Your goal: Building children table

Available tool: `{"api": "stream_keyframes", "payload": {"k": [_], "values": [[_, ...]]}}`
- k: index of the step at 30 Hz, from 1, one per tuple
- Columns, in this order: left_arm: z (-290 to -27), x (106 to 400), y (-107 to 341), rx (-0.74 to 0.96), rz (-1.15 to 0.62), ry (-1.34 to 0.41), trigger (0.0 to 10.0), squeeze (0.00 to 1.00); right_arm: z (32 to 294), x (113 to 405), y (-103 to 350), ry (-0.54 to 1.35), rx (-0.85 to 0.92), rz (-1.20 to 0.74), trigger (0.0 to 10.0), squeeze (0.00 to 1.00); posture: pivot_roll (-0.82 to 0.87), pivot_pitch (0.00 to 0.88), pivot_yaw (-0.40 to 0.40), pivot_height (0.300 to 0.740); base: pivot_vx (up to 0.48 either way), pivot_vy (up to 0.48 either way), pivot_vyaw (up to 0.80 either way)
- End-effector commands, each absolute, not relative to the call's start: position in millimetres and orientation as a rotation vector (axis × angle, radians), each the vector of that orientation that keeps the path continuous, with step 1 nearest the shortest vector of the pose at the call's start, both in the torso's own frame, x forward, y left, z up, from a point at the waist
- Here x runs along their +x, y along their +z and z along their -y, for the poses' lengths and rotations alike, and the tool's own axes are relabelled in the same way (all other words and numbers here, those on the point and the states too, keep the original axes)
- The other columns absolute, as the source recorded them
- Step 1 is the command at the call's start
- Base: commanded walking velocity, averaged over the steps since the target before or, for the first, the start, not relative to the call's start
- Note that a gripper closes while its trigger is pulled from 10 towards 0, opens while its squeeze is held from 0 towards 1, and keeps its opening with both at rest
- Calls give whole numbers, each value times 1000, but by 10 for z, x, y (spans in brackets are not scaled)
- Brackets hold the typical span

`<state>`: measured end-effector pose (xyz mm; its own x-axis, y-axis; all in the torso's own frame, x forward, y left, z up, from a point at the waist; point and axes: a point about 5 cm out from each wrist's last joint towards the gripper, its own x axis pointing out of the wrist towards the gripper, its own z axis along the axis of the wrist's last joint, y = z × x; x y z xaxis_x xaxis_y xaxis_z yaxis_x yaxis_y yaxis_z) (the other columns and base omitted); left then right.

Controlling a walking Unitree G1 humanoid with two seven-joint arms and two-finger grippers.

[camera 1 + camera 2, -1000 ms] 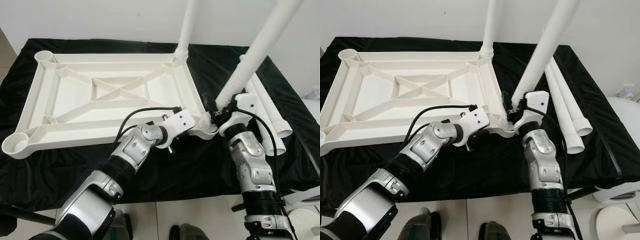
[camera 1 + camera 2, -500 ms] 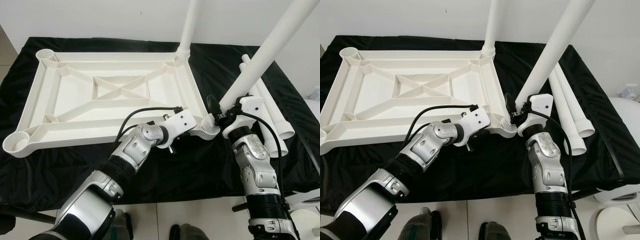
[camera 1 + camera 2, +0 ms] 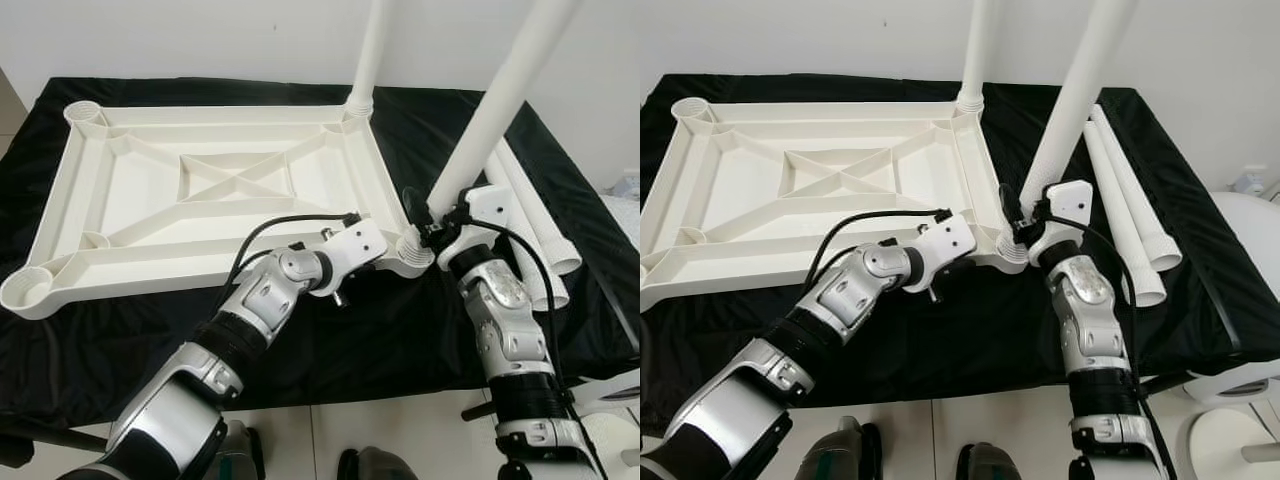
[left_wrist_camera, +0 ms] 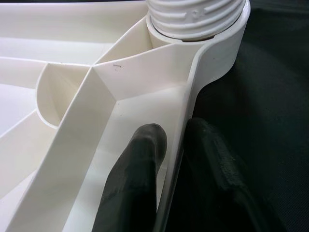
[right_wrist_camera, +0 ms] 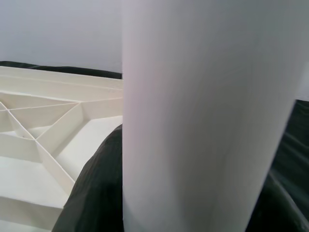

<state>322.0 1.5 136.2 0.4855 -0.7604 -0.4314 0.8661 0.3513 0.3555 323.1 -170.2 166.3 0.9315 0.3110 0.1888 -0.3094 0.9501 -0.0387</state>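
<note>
The white tabletop [image 3: 150, 190] lies upside down on a black cloth. One white leg [image 3: 370, 50] stands upright in its far right corner socket. A second leg [image 3: 500, 95] rises at a slant from the near right corner socket [image 3: 412, 255]; its threaded end [image 4: 198, 14] sits in the socket ring. My right gripper [image 3: 432, 228] is shut on this leg just above the socket. My left gripper [image 4: 176, 133] is shut on the tabletop's near rim beside that corner, one finger inside the rim and one outside.
Two spare white legs [image 3: 540, 225] lie on the cloth to the right of my right arm. The black cloth [image 3: 380, 330] covers the work table up to its front edge. A white wall stands behind.
The leg in my right gripper swung out to the right and came back; it now stands a little steeper. My left gripper has kept its hold on the rim.
</note>
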Motion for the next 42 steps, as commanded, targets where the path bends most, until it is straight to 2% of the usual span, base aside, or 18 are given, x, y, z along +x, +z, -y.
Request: {"api": "stream_keyframes", "payload": {"k": [1, 17, 34, 42], "values": [[19, 3213, 1481, 624, -138, -1054, 10000, 0, 1799, 3216, 1378, 283, -21, 46, 10000, 0, 4, 64, -20, 740, 0, 0, 0], [-1, 3222, 1501, 620, -136, -1042, 10000, 0, 1828, 3190, 1314, 377, -72, 64, 10000, 0, 7, 79, -22, 740, 0, 0, 0], [5, 3222, 1528, 625, -129, -1046, 10000, 0, 2051, 3130, 1055, 258, -27, -1, 10000, 0, 3, 84, -12, 740, 0, 0, 0], [15, 3215, 1535, 625, -123, -1048, 10000, 0, 2093, 3128, 1048, 245, -62, 13, 10000, 0, 2, 82, -14, 740, 0, 0, 0]]}}
